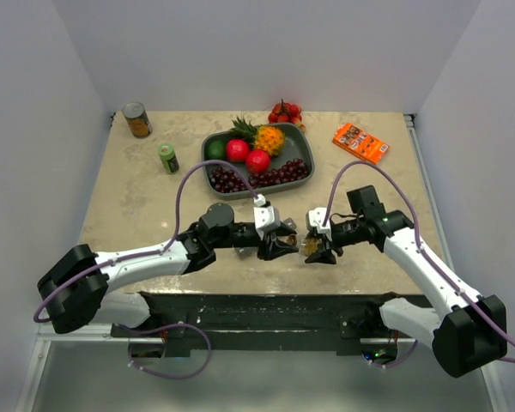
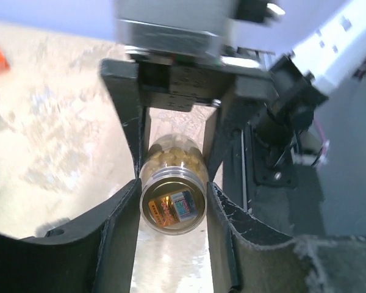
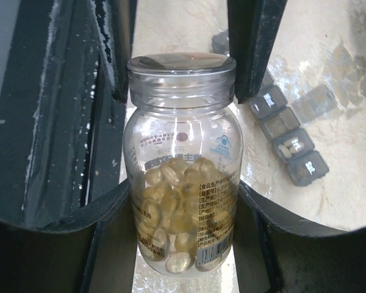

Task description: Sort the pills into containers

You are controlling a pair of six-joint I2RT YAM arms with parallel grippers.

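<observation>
While the pills [image 3: 174, 210] are sitting heaped in the lower half of the clear bottle [image 3: 183, 152], none that can be made out for certain is lying in the containers [image 3: 290, 131], though a pale speck is showing in one compartment. The right gripper [image 3: 183, 204] is clamping the bottle's body, and the left gripper [image 2: 173, 193] is pinching the cap [image 3: 182, 64], jaws pressed against it, so the bottle is lying roughly level between the two arms. The containers are resting on the table [image 3: 317, 36] just beside the bottle, some lids seemingly standing open. Unscrewing looks to be the step in hand. If the right grip is proving too light, the smooth bottle may be turning with the cap instead of opening. If the cap is coming free while the bottle is lying this level, pills may be spilling and rolling away from the strip. Too hard a squeeze may be skewing the cap on its thread. The tray [image 1: 302, 146] is sitting well apart at the back.
</observation>
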